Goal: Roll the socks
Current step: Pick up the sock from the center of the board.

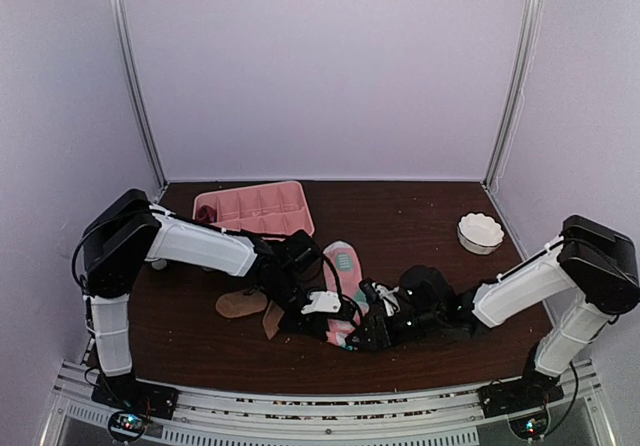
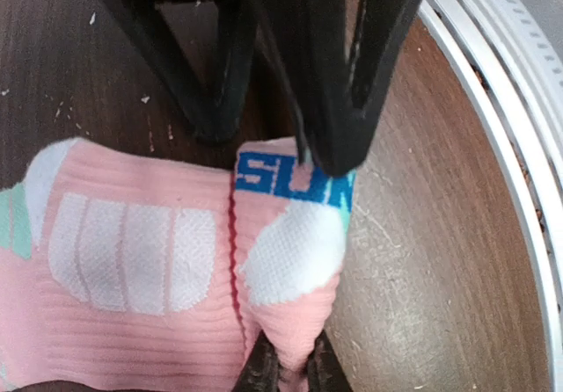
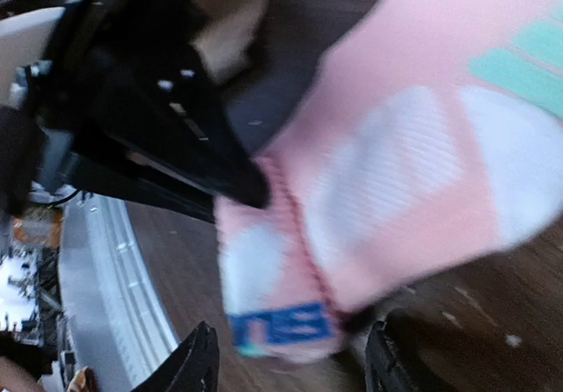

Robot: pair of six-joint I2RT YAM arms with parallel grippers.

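The left gripper (image 2: 291, 368) is closed on the pink sock (image 2: 132, 269) near the table's (image 1: 420, 216) front edge. The right gripper (image 3: 290, 361) stands open at the sock's blue-labelled end, gripping nothing.

I work in a lab test booth, not a home. Plain pale lavender walls (image 1: 320, 66) close in three sides, met at the corners by bare aluminium posts (image 1: 135, 86). My left arm (image 1: 200, 244) and right arm (image 1: 520, 291) stand on a slotted metal rail (image 1: 330, 386) along the near edge of a dark wooden table (image 1: 420, 216).
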